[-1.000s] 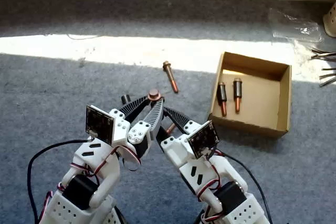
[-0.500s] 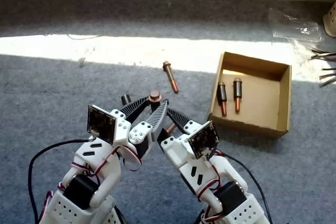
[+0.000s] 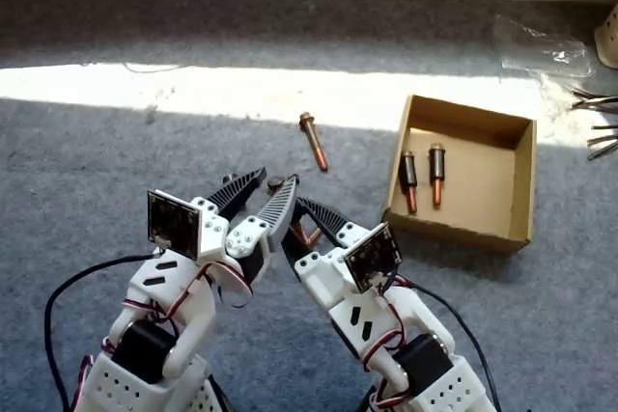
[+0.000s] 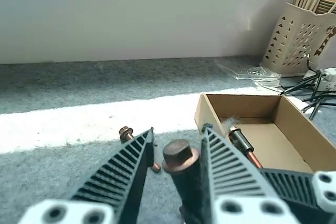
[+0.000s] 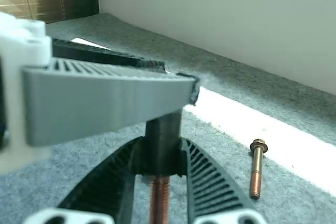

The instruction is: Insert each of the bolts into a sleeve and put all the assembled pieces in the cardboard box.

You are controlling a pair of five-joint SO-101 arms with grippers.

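I find the cardboard box (image 3: pixel 522 183) open-topped on the carpet (image 3: pixel 106 171). Two assembled pieces (image 3: pixel 409 180) (image 3: pixel 436 171) lie side by side inside. My right gripper (image 5: pixel 161 146) is clamped on a black sleeve (image 5: pixel 164 128) carrying a bolt (image 4: pixel 180 155). My left gripper (image 4: pixel 178 132) stands apart around the bolt's head. A loose bolt (image 3: pixel 313 140) lies near the box.

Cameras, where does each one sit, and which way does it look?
High view: above, behind the arms, looking down at both arms, cardboard box and loose bolt.
Left wrist view: on the left arm, looking along its open left gripper toward the box.
Right wrist view: on the right arm, over its right gripper clamping the sleeve.
All three share the loose bolt.
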